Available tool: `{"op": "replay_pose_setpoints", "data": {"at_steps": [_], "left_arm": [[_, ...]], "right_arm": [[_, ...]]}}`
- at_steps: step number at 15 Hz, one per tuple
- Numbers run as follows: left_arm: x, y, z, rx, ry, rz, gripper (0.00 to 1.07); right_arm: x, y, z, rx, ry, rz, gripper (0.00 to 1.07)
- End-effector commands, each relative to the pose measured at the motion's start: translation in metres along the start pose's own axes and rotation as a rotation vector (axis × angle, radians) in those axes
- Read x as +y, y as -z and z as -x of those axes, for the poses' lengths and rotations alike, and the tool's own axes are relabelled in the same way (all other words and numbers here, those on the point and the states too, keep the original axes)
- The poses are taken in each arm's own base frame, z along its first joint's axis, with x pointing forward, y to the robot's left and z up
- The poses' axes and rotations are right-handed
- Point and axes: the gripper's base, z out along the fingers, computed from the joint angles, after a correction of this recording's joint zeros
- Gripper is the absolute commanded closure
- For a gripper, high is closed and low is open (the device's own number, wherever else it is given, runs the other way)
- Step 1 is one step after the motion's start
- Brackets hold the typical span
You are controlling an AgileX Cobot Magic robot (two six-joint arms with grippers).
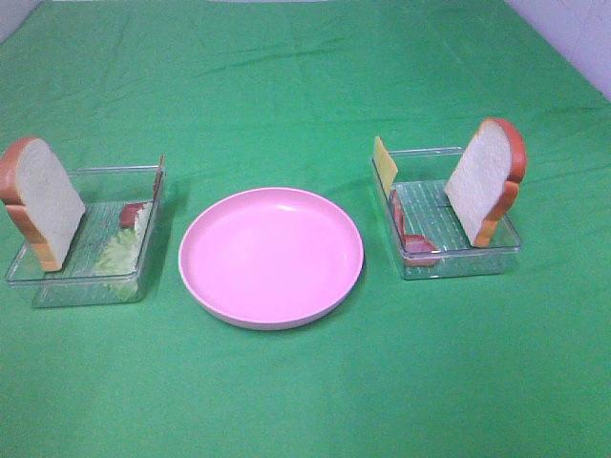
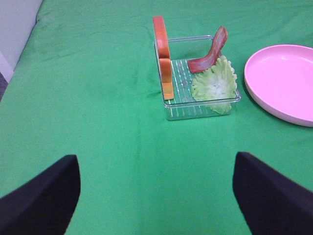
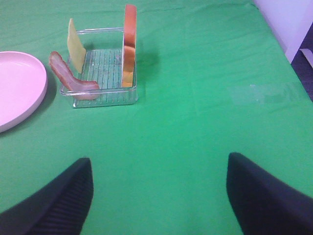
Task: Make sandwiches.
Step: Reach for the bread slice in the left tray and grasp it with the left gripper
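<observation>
**A:** Green cloth (image 1: 305, 57) covers the whole table. How do the grippers stand?

**B:** The left gripper (image 2: 155, 164) hangs over bare cloth. Its black fingers (image 2: 44, 196) are spread wide and have hold of nothing. The right gripper (image 3: 157, 161) is the same, with its jaws far apart and nothing between them.

**A:** And the sandwiches?

**B:** They are in parts, spread over two clear trays. The left tray (image 2: 200, 111) lies ahead of the left gripper, well apart from it and a little toward the right arm's side. In it a bread slice (image 2: 162, 49) stands on edge along the outer wall. A lettuce leaf (image 2: 214, 84) lies against the inner wall. A bacon strip (image 2: 210, 51) leans up just beyond the lettuce, farther from the gripper.

**A:** What about the other tray?

**B:** The right tray (image 3: 105, 100) lies ahead of the right gripper, also well apart and shifted toward the left arm's side. A second bread slice (image 3: 129, 44) stands on edge at its outer wall. A yellow cheese square (image 3: 76, 44) stands upright at the far inner corner. A second bacon strip (image 3: 72, 81) drapes over the inner wall, nearer the gripper than the cheese.

**A:** Where is the plate?

**B:** The pink plate (image 1: 271, 256) sits between the two trays, near both. It is ahead of each gripper and off to its inner side.
</observation>
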Motion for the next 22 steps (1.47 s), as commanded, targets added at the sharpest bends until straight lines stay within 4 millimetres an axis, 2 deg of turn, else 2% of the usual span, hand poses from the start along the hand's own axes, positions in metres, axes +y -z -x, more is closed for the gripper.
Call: {"op": "replay_pose_setpoints", "data": {"at_steps": [1,11,14,17,18,19,22], "left_arm": [[0.000,0.003,-0.001,-0.029,0.003,0.000,0.26],[0.000,0.002,0.001,-0.028,0.004,0.000,0.26],[0.000,-0.004,0.035,-0.067,0.015,0.004,0.26],[0.001,-0.025,0.071,-0.017,0.018,0.007,0.26],[0.001,-0.039,0.087,0.028,0.019,0.008,0.26],[0.002,-0.063,0.111,0.105,0.022,0.009,0.26],[0.002,-0.117,0.150,0.254,0.038,0.000,0.26]], "right_arm": [[0.000,0.002,0.001,-0.024,0.010,-0.010,0.35],[0.000,0.002,0.001,-0.024,0.010,-0.010,0.35],[0.000,0.002,0.001,-0.024,0.010,-0.010,0.35],[0.000,0.002,0.001,-0.024,0.010,-0.010,0.35],[0.000,0.002,0.001,-0.024,0.010,-0.010,0.35],[0.000,0.002,0.001,-0.024,0.010,-0.010,0.35],[0.000,0.002,0.001,-0.024,0.010,-0.010,0.35]]}}
